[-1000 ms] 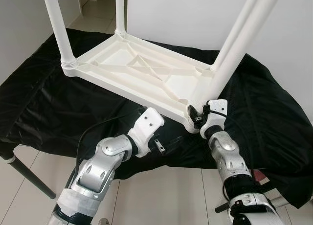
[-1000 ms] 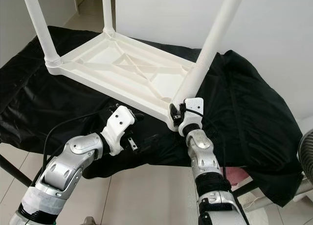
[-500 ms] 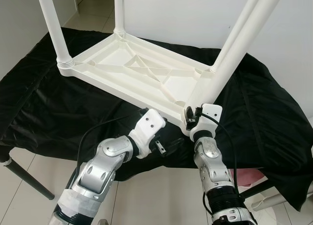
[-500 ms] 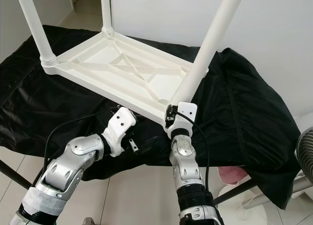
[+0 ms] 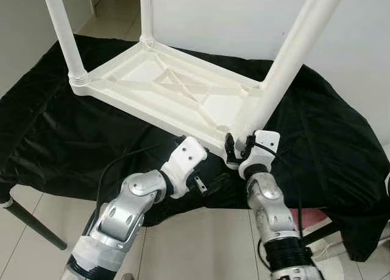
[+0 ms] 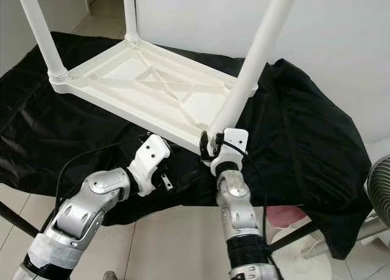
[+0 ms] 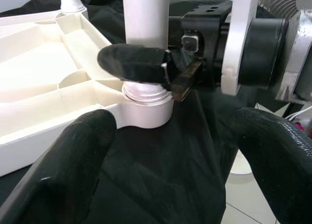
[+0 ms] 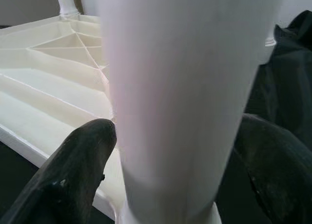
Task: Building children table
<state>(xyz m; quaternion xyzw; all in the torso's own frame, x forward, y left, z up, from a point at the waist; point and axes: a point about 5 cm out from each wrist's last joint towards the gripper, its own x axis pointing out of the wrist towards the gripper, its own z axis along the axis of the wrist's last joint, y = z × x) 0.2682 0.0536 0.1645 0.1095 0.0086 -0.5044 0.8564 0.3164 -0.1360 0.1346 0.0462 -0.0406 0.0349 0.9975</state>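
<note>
White table (image 5: 177,91) lies upside down on the black cloth (image 5: 67,128), legs pointing up. My right gripper (image 5: 239,147) is at the table's near right corner, fingers pinching the near leg (image 5: 283,67) just above its threaded socket (image 7: 146,104). One right finger (image 7: 134,63) wraps the leg front. My left gripper (image 5: 204,170) sits on the cloth just beside that corner, fingers (image 7: 73,156) spread wide, touching nothing. The far-left leg (image 5: 64,36) and far leg (image 5: 146,12) stand upright in their corner sockets.

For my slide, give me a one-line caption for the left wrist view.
Right pincer gripping the white table leg just above its socket on the upturned tabletop.
</note>
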